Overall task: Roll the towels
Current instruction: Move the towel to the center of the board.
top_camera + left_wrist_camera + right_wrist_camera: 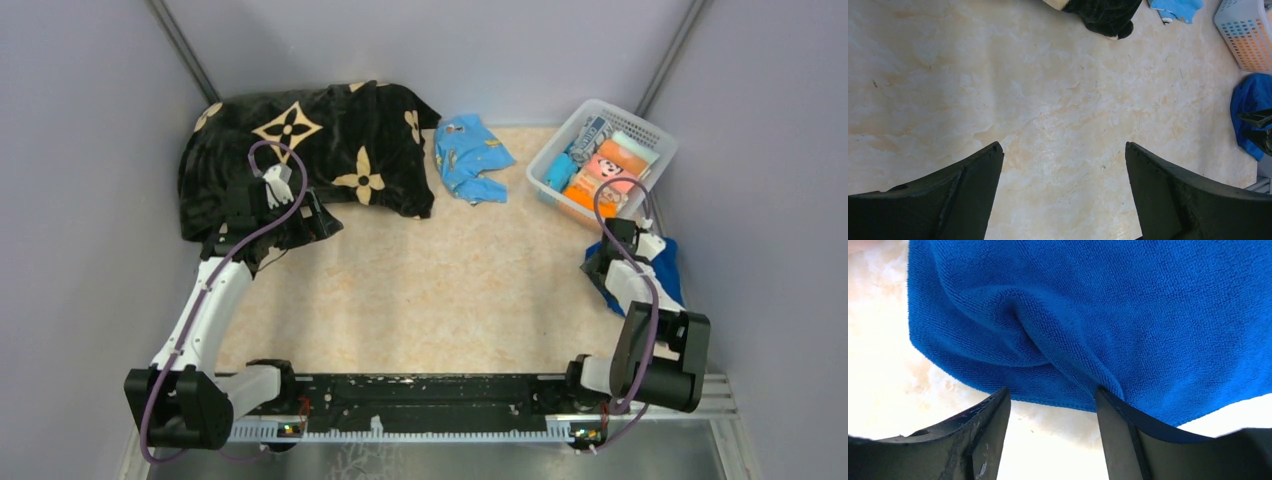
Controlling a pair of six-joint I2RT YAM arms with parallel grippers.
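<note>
The small turquoise towel point(470, 155) lies crumpled at the back middle of the table; its edge also shows in the left wrist view point(1175, 7). The royal-blue towel point(662, 268) lies bunched at the right edge and fills the right wrist view point(1088, 315). My right gripper point(600, 262) point(1050, 395) is open, its fingertips at the towel's near hem and a fold just ahead. My left gripper point(315, 222) point(1063, 150) is open and empty over bare table beside the black blanket. I cannot make out the white printed towel.
The black blanket with cream flowers point(300, 150) covers the back left; its tip shows in the left wrist view point(1105, 17). A white basket point(645, 130) point(1245, 32) with colourful items stands at the back right, just behind the royal-blue towel. Grey walls close in on both sides.
</note>
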